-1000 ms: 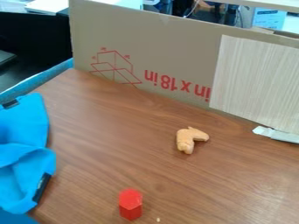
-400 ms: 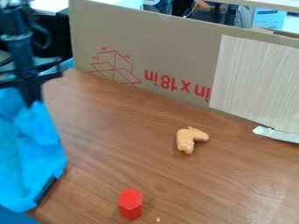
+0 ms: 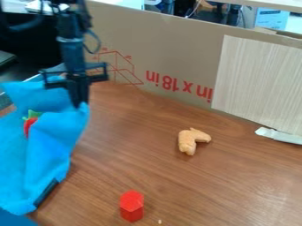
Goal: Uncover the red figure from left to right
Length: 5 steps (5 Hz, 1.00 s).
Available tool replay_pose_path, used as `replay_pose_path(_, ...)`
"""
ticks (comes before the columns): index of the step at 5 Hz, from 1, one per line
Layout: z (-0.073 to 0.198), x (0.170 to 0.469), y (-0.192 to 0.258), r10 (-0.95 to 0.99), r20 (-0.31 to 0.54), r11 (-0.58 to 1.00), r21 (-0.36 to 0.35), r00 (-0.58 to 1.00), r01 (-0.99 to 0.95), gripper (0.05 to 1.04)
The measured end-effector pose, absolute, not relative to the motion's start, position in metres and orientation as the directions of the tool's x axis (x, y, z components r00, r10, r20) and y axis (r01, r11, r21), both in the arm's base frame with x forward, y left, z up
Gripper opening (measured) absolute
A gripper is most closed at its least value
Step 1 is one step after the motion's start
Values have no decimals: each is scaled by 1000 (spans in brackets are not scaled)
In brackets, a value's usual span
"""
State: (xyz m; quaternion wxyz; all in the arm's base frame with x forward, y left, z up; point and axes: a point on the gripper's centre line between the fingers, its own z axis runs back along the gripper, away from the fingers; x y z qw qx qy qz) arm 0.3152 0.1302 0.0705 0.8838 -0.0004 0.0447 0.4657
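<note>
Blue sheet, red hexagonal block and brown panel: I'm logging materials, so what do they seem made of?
Blue sheet: matte fabric, probably, as it falls in soft folds. Red hexagonal block: smooth, perhaps painted wood or plastic; its even colour and crisp edges fit both. Brown panel: likely matte cardboard, plain tan with red printing.

The black two-finger gripper [image 3: 79,104] came in at the upper left, then moved rightward, drawing the upper part of the bright blue fabric cloth [image 3: 56,137] with it. A red figure with a green top [image 3: 28,126] came into view between the folds.
</note>
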Motion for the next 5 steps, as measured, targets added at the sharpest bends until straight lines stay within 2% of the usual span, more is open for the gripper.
replay_pose_path(1,45,339,106,827,-103,562,96,553,-822,68)
replay_pose_path(2,34,356,84,822,-106,568,113,559,-815,68)
replay_pose_path(5,24,374,54,790,-68,613,51,610,-788,84)
